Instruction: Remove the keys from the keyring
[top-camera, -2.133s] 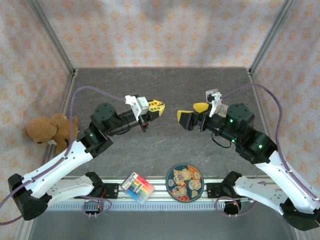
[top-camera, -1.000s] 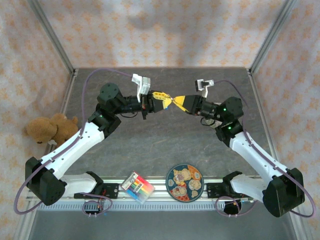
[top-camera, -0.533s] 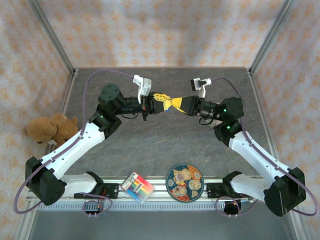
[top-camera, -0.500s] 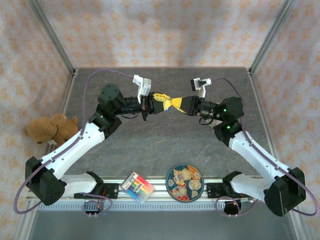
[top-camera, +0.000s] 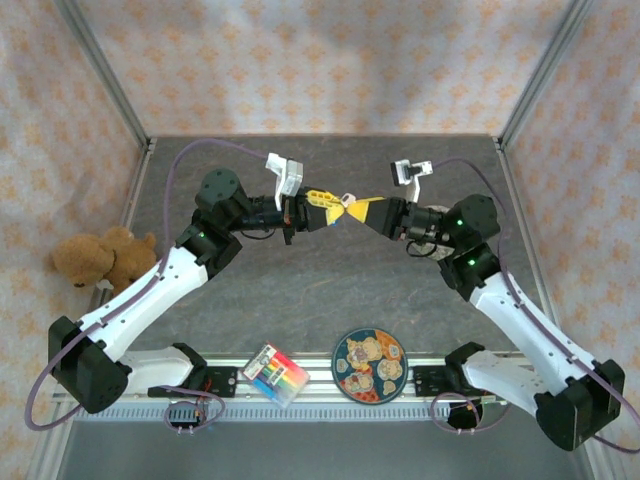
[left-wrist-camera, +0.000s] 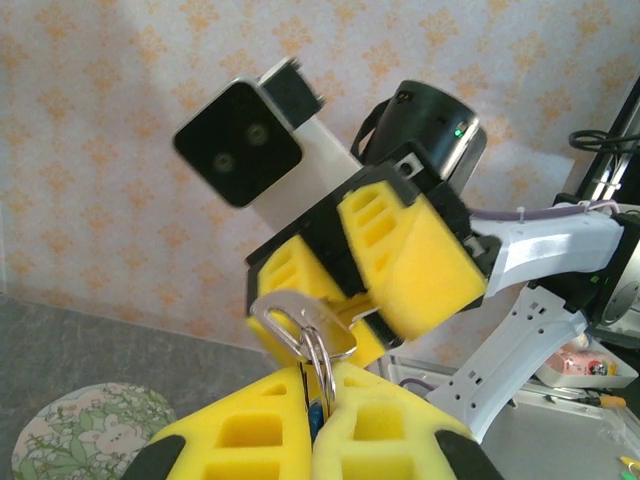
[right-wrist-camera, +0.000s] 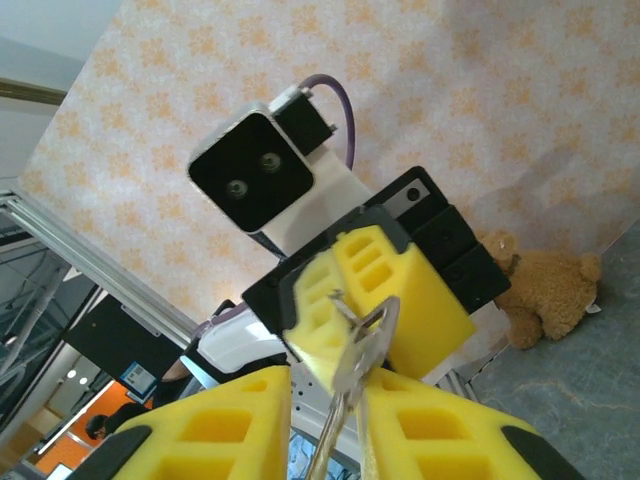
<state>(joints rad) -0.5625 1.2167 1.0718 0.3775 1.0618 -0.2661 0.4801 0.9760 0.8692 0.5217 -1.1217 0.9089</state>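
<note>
Both grippers meet in mid-air above the middle of the table. My left gripper (top-camera: 328, 212) (left-wrist-camera: 320, 376) is shut on the keyring, whose blue tag (left-wrist-camera: 316, 418) peeks out deep between the yellow pads. Its thin wire loops (left-wrist-camera: 321, 362) rise from the pads and pass through the hole in the head of the silvery key (left-wrist-camera: 334, 336) (top-camera: 346, 200). Opposite, my right gripper (top-camera: 360, 210) (right-wrist-camera: 328, 380) is partly open around the shank of that key (right-wrist-camera: 361, 351). The key bridges the small gap between the two sets of fingertips.
A brown teddy bear (top-camera: 100, 258) sits at the table's left edge. A round patterned plate (top-camera: 369, 364) and a box of coloured items (top-camera: 275, 374) lie on the near rail between the arm bases. Metal frame posts (top-camera: 104, 70) stand at the back corners.
Both arms came together from two seconds ago. In the last half second the right gripper drew slightly right, opening a small gap where the key now shows.
</note>
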